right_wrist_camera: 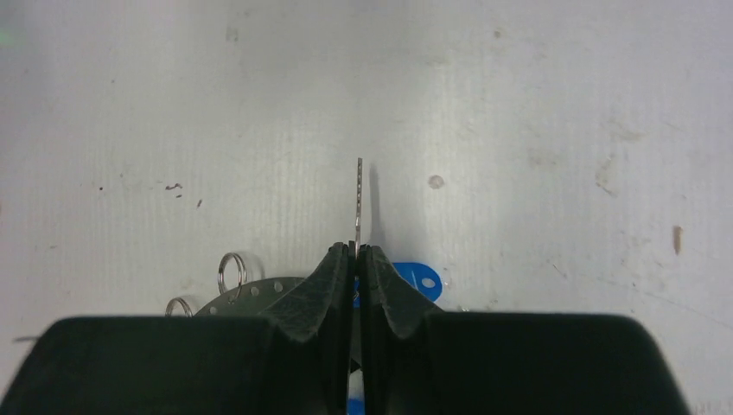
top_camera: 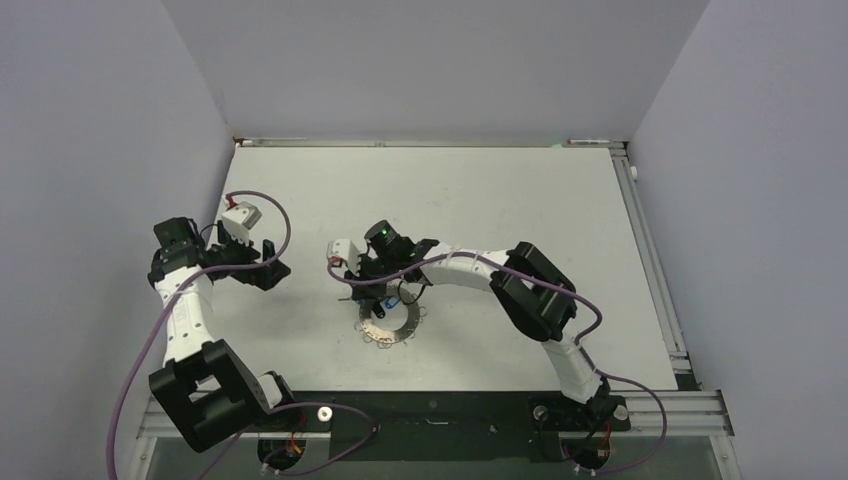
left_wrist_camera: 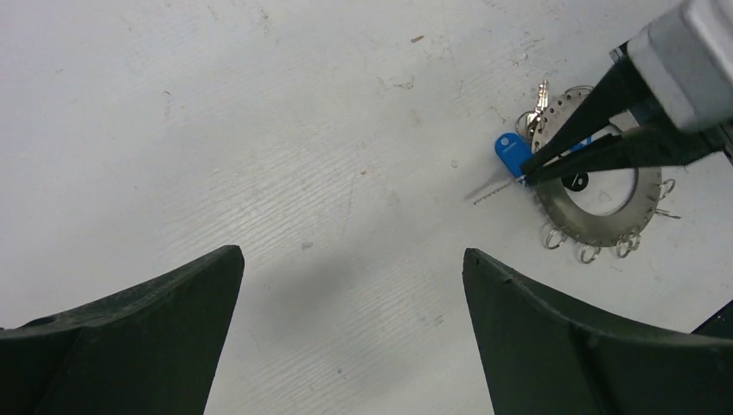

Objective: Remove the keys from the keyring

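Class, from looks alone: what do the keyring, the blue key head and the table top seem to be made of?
Keyring: likely steel, matte grey with a dull sheen, punched holes. Blue key head: probably plastic, uniform bright colour, smooth. Table top: unclear, perhaps painted or laminated board; white, faintly grained, scuffed.

Wide flat grey metal keyring (left_wrist_camera: 596,223), washer-shaped, with a perforated rim and small wire loops (left_wrist_camera: 588,252) along its edge, lies flat. Blue plastic-headed key (left_wrist_camera: 512,149) rests just beside the rim, next to a cluster of silvery keys (left_wrist_camera: 540,97). Thin serrated key blade (right_wrist_camera: 358,194) projects outward past the rim, pinched between the closed fingers of the right gripper (right_wrist_camera: 357,251).
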`<state>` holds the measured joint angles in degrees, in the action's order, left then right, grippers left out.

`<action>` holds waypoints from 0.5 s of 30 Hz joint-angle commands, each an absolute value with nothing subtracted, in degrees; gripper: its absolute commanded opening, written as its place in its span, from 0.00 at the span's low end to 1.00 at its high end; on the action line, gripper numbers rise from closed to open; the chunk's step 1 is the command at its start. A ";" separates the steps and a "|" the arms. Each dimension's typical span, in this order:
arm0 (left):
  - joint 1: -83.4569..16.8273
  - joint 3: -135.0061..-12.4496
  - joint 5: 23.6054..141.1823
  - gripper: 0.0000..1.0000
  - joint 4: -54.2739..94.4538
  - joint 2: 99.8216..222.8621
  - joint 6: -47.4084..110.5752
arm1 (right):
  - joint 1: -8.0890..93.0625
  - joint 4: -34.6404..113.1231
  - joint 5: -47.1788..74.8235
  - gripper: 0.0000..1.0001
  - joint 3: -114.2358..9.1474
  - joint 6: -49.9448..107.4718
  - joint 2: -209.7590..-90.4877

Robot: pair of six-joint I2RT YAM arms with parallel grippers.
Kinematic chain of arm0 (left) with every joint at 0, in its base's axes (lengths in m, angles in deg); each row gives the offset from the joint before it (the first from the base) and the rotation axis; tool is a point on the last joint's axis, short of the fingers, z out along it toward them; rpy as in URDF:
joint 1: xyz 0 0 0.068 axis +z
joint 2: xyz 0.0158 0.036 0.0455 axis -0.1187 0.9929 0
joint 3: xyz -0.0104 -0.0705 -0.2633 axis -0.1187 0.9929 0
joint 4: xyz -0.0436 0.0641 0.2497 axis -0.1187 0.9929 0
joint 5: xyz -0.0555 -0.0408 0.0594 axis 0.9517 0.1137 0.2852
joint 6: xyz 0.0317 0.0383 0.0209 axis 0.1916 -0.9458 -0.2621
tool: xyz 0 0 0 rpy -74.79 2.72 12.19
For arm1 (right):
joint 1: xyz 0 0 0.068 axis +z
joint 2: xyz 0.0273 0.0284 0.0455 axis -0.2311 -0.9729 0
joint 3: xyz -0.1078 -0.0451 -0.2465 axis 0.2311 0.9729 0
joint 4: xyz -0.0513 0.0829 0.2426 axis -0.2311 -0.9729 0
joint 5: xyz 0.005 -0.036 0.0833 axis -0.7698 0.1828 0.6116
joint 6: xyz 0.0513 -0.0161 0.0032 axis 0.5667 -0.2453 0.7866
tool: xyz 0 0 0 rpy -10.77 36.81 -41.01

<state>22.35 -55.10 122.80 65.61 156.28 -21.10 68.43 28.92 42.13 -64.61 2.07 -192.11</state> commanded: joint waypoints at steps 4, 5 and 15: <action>21.58 -55.38 126.21 0.96 64.28 154.19 -18.30 | 64.22 47.41 45.27 0.05 -56.73 18.21 -185.84; 21.57 -55.27 125.96 0.96 63.93 153.91 -18.08 | 64.00 48.16 45.36 0.05 -55.58 18.44 -185.23; 16.57 -51.13 119.74 0.96 59.70 149.29 -14.86 | 64.06 44.51 43.65 0.05 -50.55 14.68 -182.54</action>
<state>17.33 -51.45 120.72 62.27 150.97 -16.18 63.69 44.35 43.02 -50.27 16.47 -185.81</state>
